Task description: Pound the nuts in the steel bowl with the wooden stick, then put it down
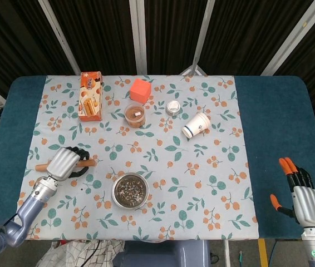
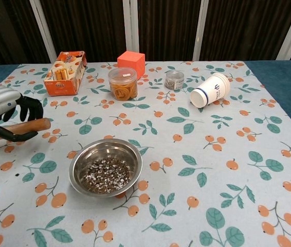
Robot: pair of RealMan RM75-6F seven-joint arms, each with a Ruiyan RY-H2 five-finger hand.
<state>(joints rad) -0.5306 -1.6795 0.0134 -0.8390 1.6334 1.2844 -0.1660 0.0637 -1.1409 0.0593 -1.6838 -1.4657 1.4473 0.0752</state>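
The steel bowl stands near the table's front edge, left of centre, with crushed nuts inside. My left hand is to the left of the bowl, low over the cloth. Its fingers are curled around the wooden stick, which lies nearly level; whether the stick touches the cloth I cannot tell. My right hand hovers over the table's front right corner, fingers spread and holding nothing; it shows only in the head view.
Along the back stand a cracker box, an orange cube, a plastic jar and a small tin. A paper cup lies on its side.
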